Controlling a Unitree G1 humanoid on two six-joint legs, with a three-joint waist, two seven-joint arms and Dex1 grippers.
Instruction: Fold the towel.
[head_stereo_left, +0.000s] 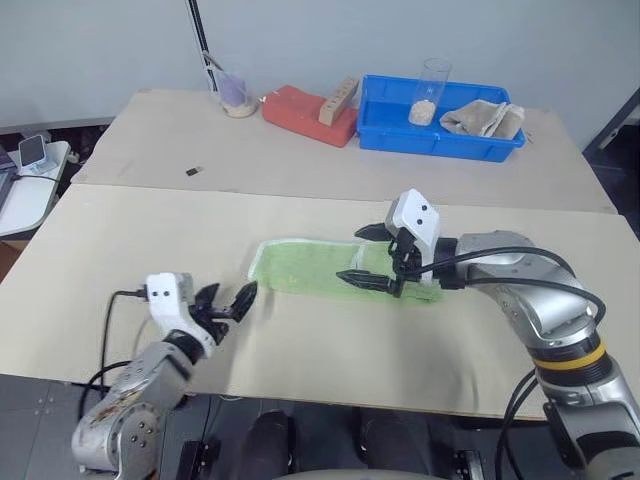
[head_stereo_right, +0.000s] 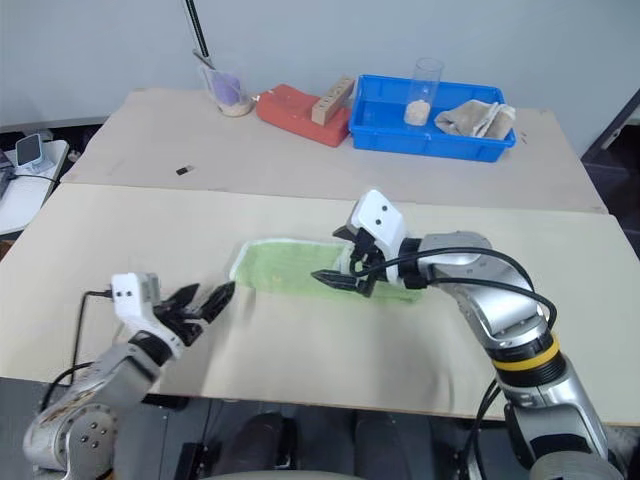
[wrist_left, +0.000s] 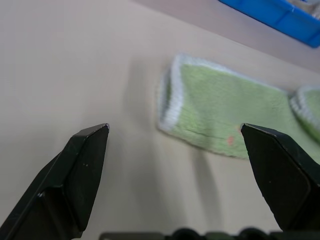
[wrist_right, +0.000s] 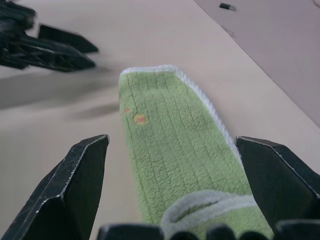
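Table (head_stereo_left: 330, 350): towel (head_stereo_left: 310, 268) under right gripper (head_stereo_left: 372, 256)

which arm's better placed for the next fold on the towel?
Probably left. The right gripper is open and hangs directly over the towel, near its already folded right end. The left gripper, also open, sits off the towel's left end above bare table, close to the end that's not folded over yet.

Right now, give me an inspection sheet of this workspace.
Surface: beige tabletop, two boards butted together.
Job's things: lime-green towel with white edging, folded into a narrow strip, flat.
Clutter: blue plastic tray holding clear tumbler and beige rag; red block; wooden block; clear cup.
Grippers: left gripper open beside the towel; right gripper open above it.
Cables: black cable on left arm.
Surroundings: grey wall.
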